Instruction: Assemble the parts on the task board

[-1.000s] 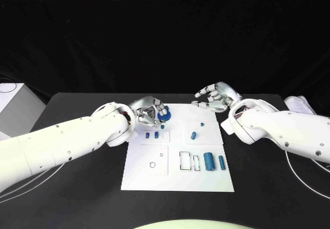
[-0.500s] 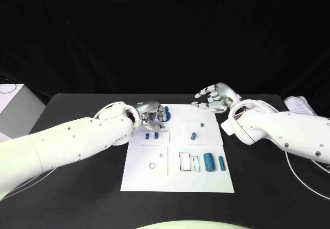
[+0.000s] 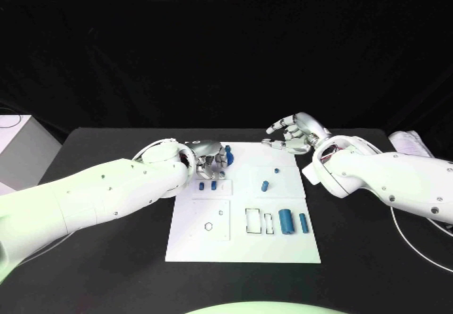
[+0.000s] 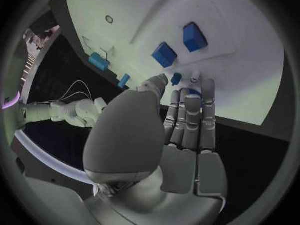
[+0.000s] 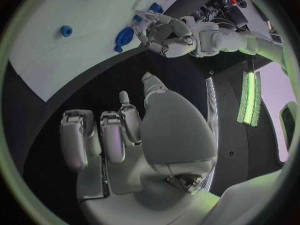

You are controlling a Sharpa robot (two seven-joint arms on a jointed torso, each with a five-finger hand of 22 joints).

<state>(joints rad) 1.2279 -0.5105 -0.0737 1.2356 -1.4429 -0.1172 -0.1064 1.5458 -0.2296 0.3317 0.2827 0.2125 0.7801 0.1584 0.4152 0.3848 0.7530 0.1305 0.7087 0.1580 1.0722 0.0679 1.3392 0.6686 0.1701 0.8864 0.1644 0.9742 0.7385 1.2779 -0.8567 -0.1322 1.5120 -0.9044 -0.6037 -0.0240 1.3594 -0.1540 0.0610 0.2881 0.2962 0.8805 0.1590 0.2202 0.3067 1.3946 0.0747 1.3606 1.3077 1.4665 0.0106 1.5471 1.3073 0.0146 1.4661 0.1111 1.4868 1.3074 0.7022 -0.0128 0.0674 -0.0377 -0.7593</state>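
Black tabletop (image 3: 113, 275) spreads under a dark backdrop, and the white task board (image 3: 245, 248) lies at its middle. On the board near its far-left corner sits a round blue disc part (image 3: 230, 156); the wrist views show it flat on the board's edge, with a small blue peg (image 4: 176, 78) just beside it. Toward the near side of the disc lie two small blue blocks (image 3: 207, 186) side by side, and further toward the board's middle a short blue piece (image 3: 265, 186) and a tiny blue stud (image 3: 277, 171). Well nearer still from the disc, two blue cylinders (image 3: 287, 222), one thick and one thin, lie beside an outlined rectangular slot (image 3: 253, 220), with a small ring outline (image 3: 207, 226) on the raised panel to the slot's left.

The left hand (image 3: 211, 160) hangs over the far-left corner of the board, just beside the disc, its fingers (image 4: 191, 110) bent downward, part open and close together with the tips at the disc's edge; whether they actually touch or hold it cannot be told. The right hand (image 3: 295, 134) hovers beyond the board's far edge, well apart from the disc, fingers loosely curled and spread, gripping nothing.

A white box (image 3: 21, 147) stands at the table's left edge, and papers (image 3: 410, 142) lie at its right edge.
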